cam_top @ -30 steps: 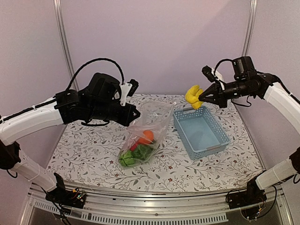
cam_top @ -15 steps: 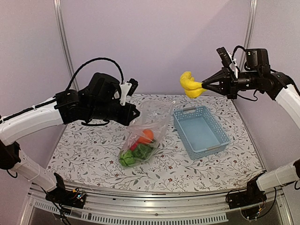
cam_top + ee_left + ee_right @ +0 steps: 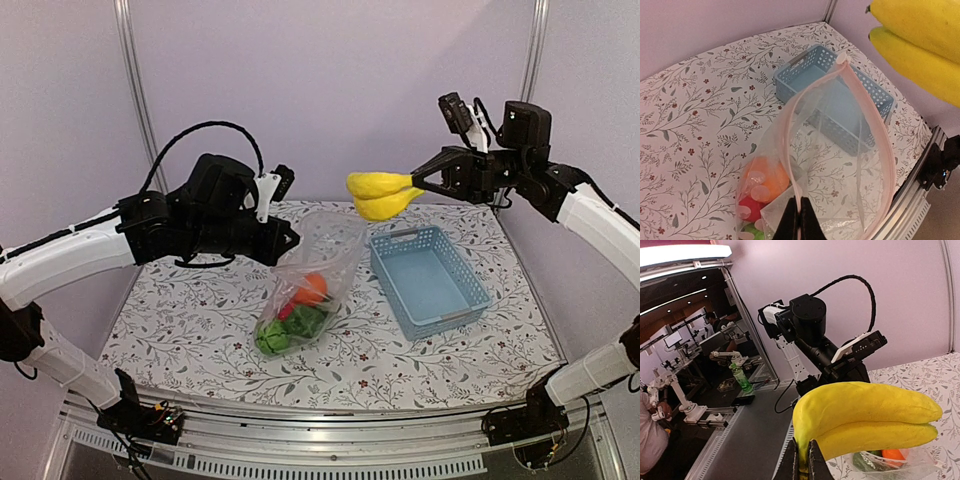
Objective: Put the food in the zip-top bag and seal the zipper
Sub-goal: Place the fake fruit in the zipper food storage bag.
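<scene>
We judge the job mostly done: the orange [image 3: 312, 290] and green pieces [image 3: 288, 334] lie inside the zip-top bag [image 3: 325, 250], which rests on the desk [image 3: 180, 320]. Our left claw [image 3: 799, 220] pinches its rim (zipper [image 3: 807, 92] gaping). Our right claw [image 3: 418, 186] clamps the bananas [image 3: 383, 194] aloft near the mouth. Dropping them in and sealing remain.

The right end effector [image 3: 803, 451] pinches yellow bananas [image 3: 865, 420], with the left arm [image 3: 815, 335] beyond them.
</scene>
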Controlling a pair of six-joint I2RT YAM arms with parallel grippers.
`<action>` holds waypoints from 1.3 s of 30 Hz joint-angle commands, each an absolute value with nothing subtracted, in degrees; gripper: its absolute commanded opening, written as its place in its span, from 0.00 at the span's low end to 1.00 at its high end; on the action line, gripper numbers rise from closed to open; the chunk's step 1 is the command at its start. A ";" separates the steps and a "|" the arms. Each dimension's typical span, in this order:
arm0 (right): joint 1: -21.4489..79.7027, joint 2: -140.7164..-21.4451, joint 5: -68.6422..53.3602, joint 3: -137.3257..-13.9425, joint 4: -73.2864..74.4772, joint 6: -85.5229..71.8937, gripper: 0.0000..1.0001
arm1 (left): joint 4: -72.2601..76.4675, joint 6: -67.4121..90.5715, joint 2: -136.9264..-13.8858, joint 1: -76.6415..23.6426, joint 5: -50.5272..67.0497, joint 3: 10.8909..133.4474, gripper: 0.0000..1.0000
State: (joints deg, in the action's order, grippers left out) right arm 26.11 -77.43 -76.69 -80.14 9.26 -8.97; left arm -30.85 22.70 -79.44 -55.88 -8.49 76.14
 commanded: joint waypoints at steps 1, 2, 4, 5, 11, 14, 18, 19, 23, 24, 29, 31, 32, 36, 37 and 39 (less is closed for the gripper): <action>27.40 -77.54 -81.09 -78.11 -7.45 -28.95 0.00 | -28.89 22.57 -80.11 -56.64 -9.54 77.72 0.00; 27.49 -77.87 -81.24 -78.29 -7.51 -30.19 0.00 | -28.90 22.66 -80.30 -56.67 -9.38 77.82 0.00; 28.07 -77.87 -80.75 -78.04 -7.68 -31.43 0.00 | -28.73 22.82 -80.33 -56.64 -9.52 77.71 0.00; 28.45 -77.73 -80.31 -77.60 -7.88 -31.79 0.00 | -28.66 22.91 -80.32 -56.61 -9.62 77.63 0.00; 30.24 -77.15 -78.77 -74.03 -12.94 -35.38 0.00 | -27.94 23.20 -80.14 -56.70 -9.83 77.42 0.00; 31.05 -77.84 -78.81 -72.82 -16.59 -38.77 0.00 | -27.37 23.44 -80.07 -56.68 -10.10 77.09 0.00; 31.72 -79.14 -78.55 -73.37 -18.37 -40.13 0.00 | -27.33 23.52 -79.97 -56.69 -9.67 77.12 0.00; 31.84 -79.67 -78.58 -73.69 -18.51 -40.33 0.00 | -27.33 23.54 -79.85 -56.69 -9.61 77.09 0.00; 32.09 -82.01 -78.79 -75.46 -19.51 -41.39 0.00 | -27.33 23.79 -79.64 -56.76 -9.36 76.86 0.00; 32.13 -82.88 -78.70 -75.88 -19.82 -41.81 0.00 | -27.41 23.81 -79.56 -56.75 -9.21 76.82 0.00; 32.39 -86.09 -78.51 -76.88 -22.60 -45.56 0.00 | -27.53 23.96 -78.50 -56.73 -9.47 76.31 0.00; 32.36 -87.18 -78.02 -76.95 -22.68 -46.17 0.00 | -27.52 24.10 -77.88 -56.77 -9.40 76.14 0.00; 32.42 -87.41 -77.43 -76.80 -22.56 -46.22 0.00 | -27.51 24.13 -77.55 -56.72 -9.37 76.03 0.00; 32.35 -88.62 -75.13 -75.30 -22.41 -47.40 0.00 | -27.47 24.41 -76.63 -56.72 -9.35 75.68 0.00; 32.38 -88.80 -74.43 -74.79 -22.32 -47.67 0.00 | -27.50 24.62 -76.50 -56.69 -9.39 75.68 0.00; 32.43 -88.81 -73.06 -73.68 -22.16 -47.80 0.00 | -27.45 24.69 -76.37 -56.77 -9.17 75.67 0.00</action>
